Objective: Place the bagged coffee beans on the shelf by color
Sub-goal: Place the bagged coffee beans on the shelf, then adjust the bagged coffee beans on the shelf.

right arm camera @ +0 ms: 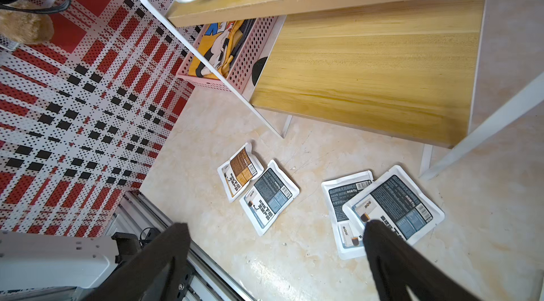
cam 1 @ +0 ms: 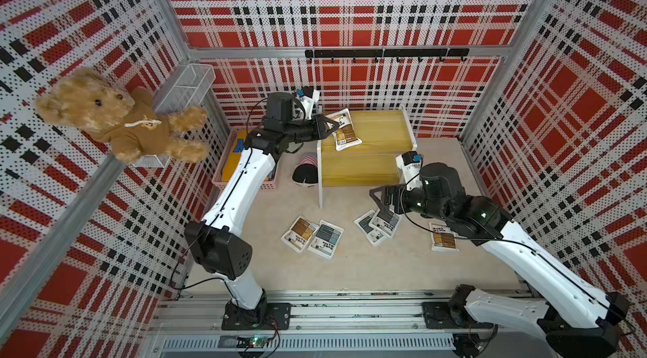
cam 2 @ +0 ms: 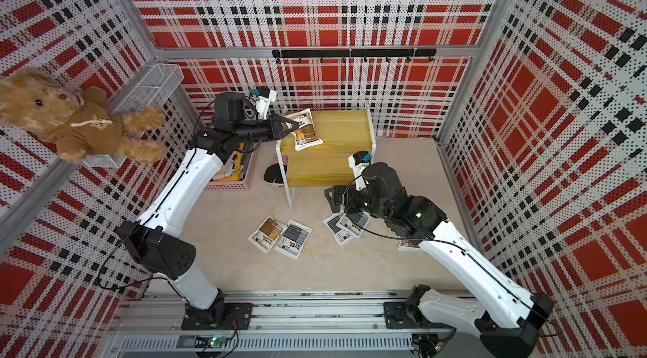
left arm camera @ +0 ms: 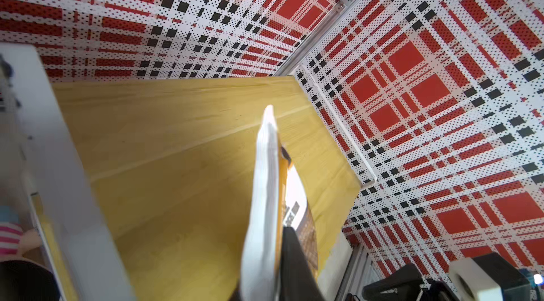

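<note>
**Worktop [cam 1: 350,275], near half.** In the middle, first brown bag [cam 1: 299,232] touches lone grey bag [cam 1: 326,239]. Just right of them lies the grey pair [cam 1: 385,222], one bag overlapping the other. Toward the right edge, second brown bag [cam 1: 442,237] is partly under my right arm [cam 1: 525,254].

**Right tool [cam 1: 376,200].** Jaws spread wide and holding nothing. It hangs over the grey pair.

**Shelf [cam 1: 319,177], far edge, middle.** Lower board [cam 1: 357,170] is bare. Upper board [cam 1: 381,125] carries third brown bag [cam 1: 345,128] at its left end, askew.

**Left tool [cam 1: 331,127].** It sits at that bag's left edge. My jaws pinch the bag.

**Handling, as I judge it.**
- Free the bag only once it lies flat and wholly on the board.
- Nudge the bag straight.
- Draw straight back so nothing drags.
- Leave the rest of this board for the other two brown bags, and the lower board for the greys.

**Containers.**
- Pink basket [right arm camera: 250,55], far left corner: holds a folded yellow cloth [right arm camera: 212,49].
- Wire basket [cam 1: 189,84], on the left wall: holds a teddy bear.
</note>
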